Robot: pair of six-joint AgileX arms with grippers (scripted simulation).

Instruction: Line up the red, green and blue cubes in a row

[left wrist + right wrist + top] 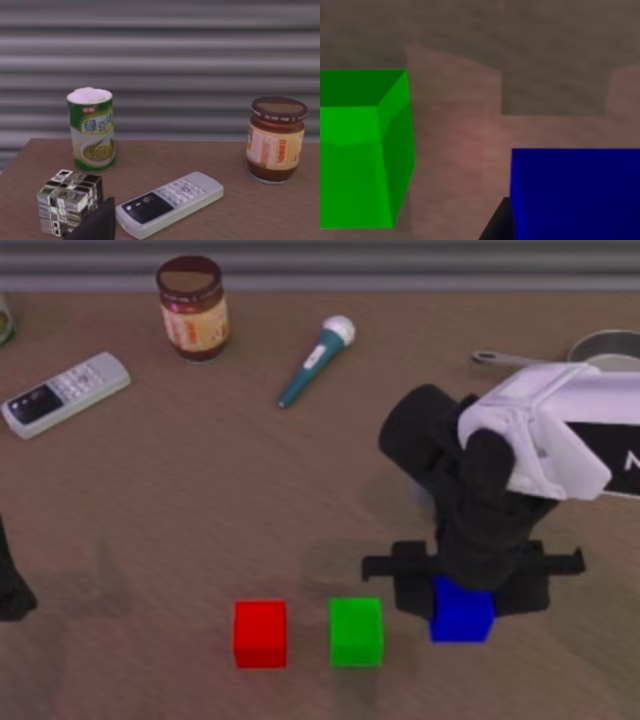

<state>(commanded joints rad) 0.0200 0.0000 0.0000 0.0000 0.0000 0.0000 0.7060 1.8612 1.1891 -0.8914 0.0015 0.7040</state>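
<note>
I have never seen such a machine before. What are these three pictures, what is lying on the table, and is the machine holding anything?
This is a simulated robot with two arms at a wooden table. One picture looks down from above; the other two come from cameras on each arm's wrist.

In the overhead picture the right gripper is down over the blue cube, at the right end of a row with the green cube in the middle and the red cube on the left. Whether its fingers grip the blue cube cannot be seen. The left arm is parked at the table's left edge.

Farther back lie a remote control, a jar, a toy microphone and a pan. The left wrist picture also shows a can and a mirrored puzzle cube.
</note>
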